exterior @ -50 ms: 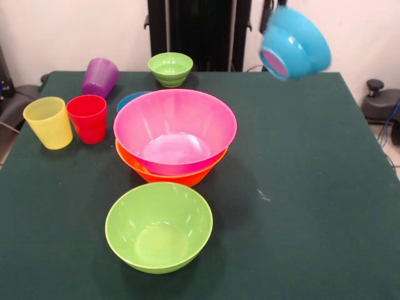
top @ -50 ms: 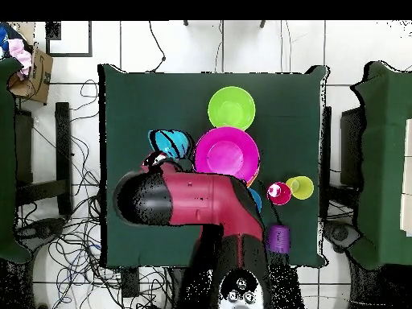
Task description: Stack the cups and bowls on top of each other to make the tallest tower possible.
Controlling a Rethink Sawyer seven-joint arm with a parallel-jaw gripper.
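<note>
Blue bowl (exterior @ -50 ms: 295,42) up in the air, tilted, at the table's (exterior @ -50 ms: 312,187) far right in the front view; hand itself hidden, so grip and opening cannot be told. Pink bowl (exterior @ -50 ms: 175,128) nested in orange bowl (exterior @ -50 ms: 169,175) at centre; large green bowl (exterior @ -50 ms: 159,226) in front; yellow (exterior @ -50 ms: 49,122), red (exterior @ -50 ms: 87,118) and purple (exterior @ -50 ms: 100,77) cups at left. Judged: light, rigid, glossy plastic, slippery; pinch thin rims, not curved walls.

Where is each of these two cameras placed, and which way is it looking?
Front view: slanting down over the table, facing the pink bowl; a lifted blue bowl hides the gripper.
Overhead view: straight down; the red and black arm reaches up from the picture's bottom.
Both show the pink bowl and blue bowl.
</note>
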